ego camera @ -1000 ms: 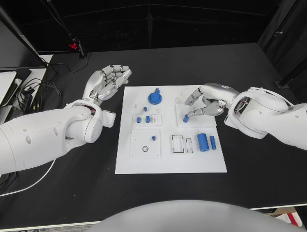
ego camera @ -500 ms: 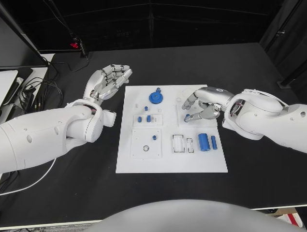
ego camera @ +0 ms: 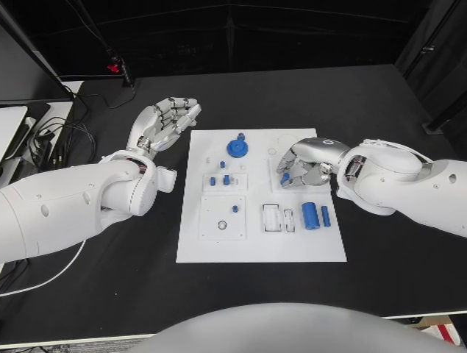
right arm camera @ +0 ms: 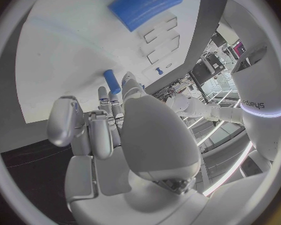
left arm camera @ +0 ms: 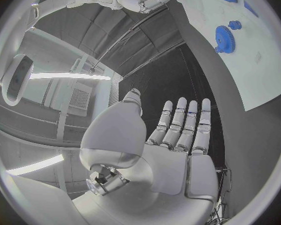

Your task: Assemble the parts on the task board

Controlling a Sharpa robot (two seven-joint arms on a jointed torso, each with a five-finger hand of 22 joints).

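step in hand, judged: seating small blue peg into task board. keep your right hand low, peg upright, press straight down, no twist. peg sits pinched at fingers, tips just over board's right half. left hand off board on counter, fingers apart, holding nothing.
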